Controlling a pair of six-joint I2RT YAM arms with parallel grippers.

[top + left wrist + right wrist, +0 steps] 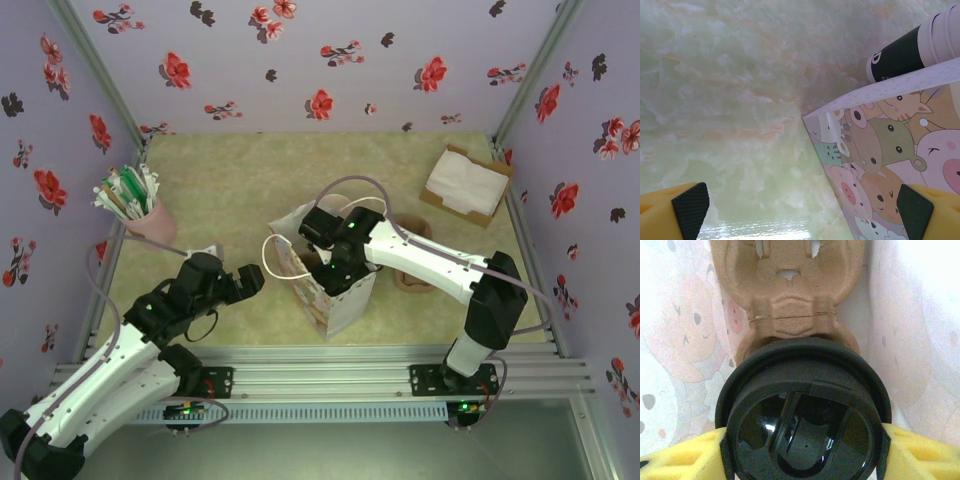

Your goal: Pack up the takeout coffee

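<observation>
The takeout coffee [802,415], a cup under a round black lid, fills the lower half of the right wrist view. My right gripper [802,447] is shut on it, a yellow finger [685,455] pressing each side of the lid. It hangs inside the cartoon-animal paper bag [335,295], just above a brown moulded cup carrier [790,295] at the bag's bottom. From above, the right gripper [338,262] reaches down into the bag's mouth. My left gripper [802,210] is open and holds nothing, well above the table beside the bag's [890,165] left corner.
A pink cup of wrapped sticks [140,215] stands at the far left. A cardboard tray of white napkins [466,182] sits at the back right. A brown moulded piece [412,272] lies right of the bag. Floral walls close in three sides.
</observation>
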